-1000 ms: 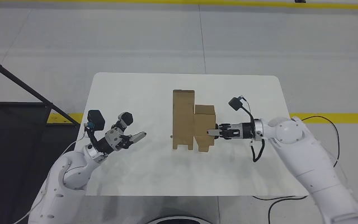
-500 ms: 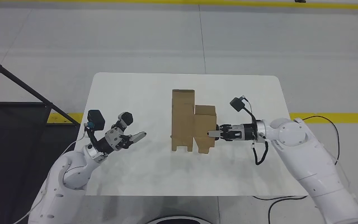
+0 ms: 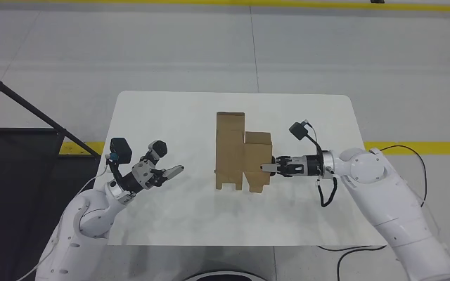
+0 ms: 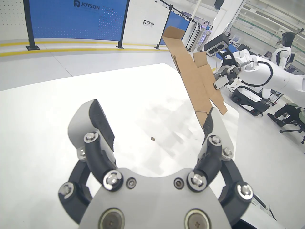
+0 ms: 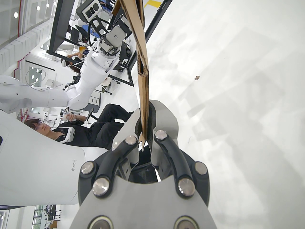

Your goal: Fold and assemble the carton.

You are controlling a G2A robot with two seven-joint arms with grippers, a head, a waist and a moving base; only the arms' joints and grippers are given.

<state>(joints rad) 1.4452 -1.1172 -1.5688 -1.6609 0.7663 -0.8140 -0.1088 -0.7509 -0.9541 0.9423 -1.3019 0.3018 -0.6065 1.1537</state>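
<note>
One white table (image 3: 176, 119) carries the scene. One flattened brown carton (image 3: 230, 151) stands near its middle, well inside every edge; its upper end is cut off in the right wrist view, and whether it touches the tabletop cannot be told. Of two grippers, the right gripper (image 3: 266, 167) pinches the carton's right-hand edge, and the left gripper (image 3: 171, 171) hovers spread wide near the left front, well apart, tabletop between. One dark speck (image 4: 152, 139) lies there.
</note>
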